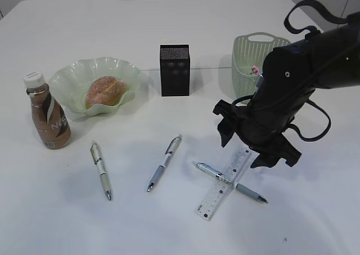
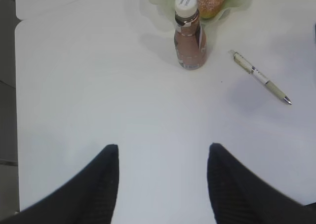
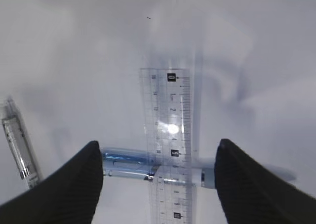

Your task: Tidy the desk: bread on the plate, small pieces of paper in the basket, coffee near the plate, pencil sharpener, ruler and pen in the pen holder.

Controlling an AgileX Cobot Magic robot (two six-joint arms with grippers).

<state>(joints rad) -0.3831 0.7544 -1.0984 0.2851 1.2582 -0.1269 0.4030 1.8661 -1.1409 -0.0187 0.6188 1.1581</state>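
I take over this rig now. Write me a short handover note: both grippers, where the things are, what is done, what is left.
Left gripper: open, empty, above bare white desk.
Right gripper: open, over the clear plastic ruler, which crosses a blue pen.
Done: golden-brown bread on the ruffled green glass plate; brown coffee bottle beside it.
Left: ruler and three pens into the black mesh pen holder. Contents of the sage-green basket unclear.

Lab-style test desk (image 1: 169,30): bare white tabletop, staged stationery.

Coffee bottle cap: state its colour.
White; the cap shows best in the left wrist view.
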